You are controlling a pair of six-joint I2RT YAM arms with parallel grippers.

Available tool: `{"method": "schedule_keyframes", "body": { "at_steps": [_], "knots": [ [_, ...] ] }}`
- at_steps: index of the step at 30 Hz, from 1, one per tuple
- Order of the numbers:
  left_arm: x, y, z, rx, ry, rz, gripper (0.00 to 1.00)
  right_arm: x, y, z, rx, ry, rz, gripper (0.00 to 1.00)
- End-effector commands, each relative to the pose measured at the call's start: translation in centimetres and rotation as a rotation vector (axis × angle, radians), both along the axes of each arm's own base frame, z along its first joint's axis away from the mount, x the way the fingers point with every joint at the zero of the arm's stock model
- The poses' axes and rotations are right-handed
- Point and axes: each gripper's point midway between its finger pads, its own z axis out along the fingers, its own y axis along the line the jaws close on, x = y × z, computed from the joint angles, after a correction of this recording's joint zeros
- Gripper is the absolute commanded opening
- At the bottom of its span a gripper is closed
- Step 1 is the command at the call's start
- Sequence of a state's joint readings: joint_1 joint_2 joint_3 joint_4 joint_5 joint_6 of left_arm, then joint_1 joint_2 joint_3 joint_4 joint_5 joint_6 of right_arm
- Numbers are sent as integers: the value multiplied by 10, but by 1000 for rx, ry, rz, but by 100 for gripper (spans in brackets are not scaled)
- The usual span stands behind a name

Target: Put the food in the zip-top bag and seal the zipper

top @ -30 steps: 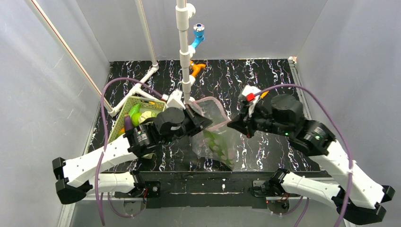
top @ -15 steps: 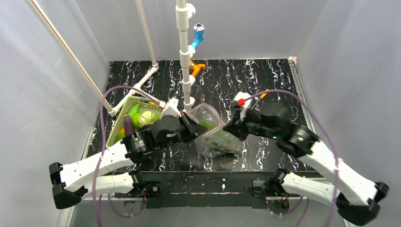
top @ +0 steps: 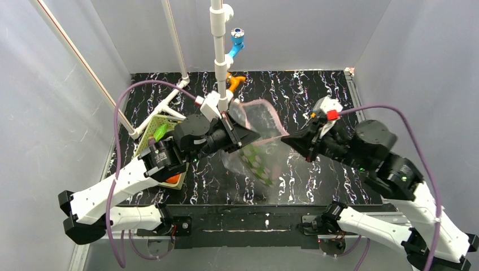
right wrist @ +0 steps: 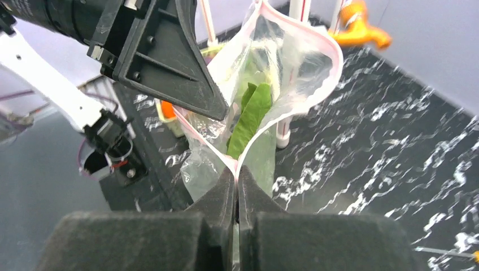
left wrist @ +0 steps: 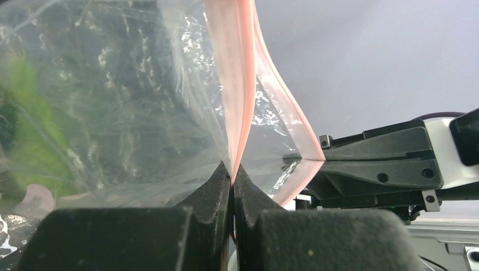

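Note:
The clear zip-top bag hangs in the air between my two grippers, above the table's middle. Its pink zipper gapes open in a loop. Long green food lies inside; it also shows in the right wrist view. My left gripper is shut on the zipper's left end. My right gripper is shut on the zipper's right end. More food sits at the left: a green fruit and an orange ball.
The pale green basket lies at the left, mostly hidden under my left arm. A white pipe post stands just behind the bag. An orange clip and a blue fitting sit on it at the back.
Both grippers have lifted the bag up and toward the back; half a second ago it sagged low. The right arm has risen with the left, keeping the mouth open.

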State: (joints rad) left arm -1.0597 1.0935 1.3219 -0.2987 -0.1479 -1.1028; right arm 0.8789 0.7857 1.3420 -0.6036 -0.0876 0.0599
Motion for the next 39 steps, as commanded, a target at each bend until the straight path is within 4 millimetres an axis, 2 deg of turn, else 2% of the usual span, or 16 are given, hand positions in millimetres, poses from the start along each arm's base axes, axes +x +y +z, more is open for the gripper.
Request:
{"method": "schedule_keyframes", "body": {
  "at_steps": [1,3,4,6,8,12,14,16,18,23,24,25,27,29,34,39],
  "knots": [
    [-1,38,-89,202,101,100,0,9,24,-67,-27,154,15,1],
    [1,60,-122,260,142,169,0,14,32,-98,-47,218,5,1],
    [3,67,-127,265,150,193,0,19,33,-108,-61,231,-20,1],
    [8,70,-118,228,140,202,0,27,28,-113,-89,227,-68,1],
    [14,62,-93,192,105,168,0,28,23,-97,-99,195,-79,1],
    [17,36,-36,171,21,64,0,23,17,-44,-66,127,-64,1],
    [17,24,-20,140,9,28,0,20,13,-23,-40,110,-62,1],
    [16,21,-17,117,8,15,0,17,12,-11,-9,108,-57,1],
    [15,27,-34,131,31,35,0,13,15,-13,13,120,-37,1],
    [5,57,-118,210,160,118,0,10,40,-73,-8,287,22,3],
    [2,65,-142,237,196,138,0,8,45,-85,-14,329,36,7],
    [-1,71,-154,241,214,153,0,7,49,-93,-19,362,45,13],
    [-4,78,-165,230,235,166,0,8,49,-99,-33,400,26,26],
    [-7,78,-162,198,231,159,0,12,46,-97,-73,421,-10,44],
    [-10,73,-140,191,196,115,0,23,44,-70,-219,491,-72,74],
    [-9,64,-118,163,162,76,0,34,54,-55,-291,540,-91,89]
  ]
}}
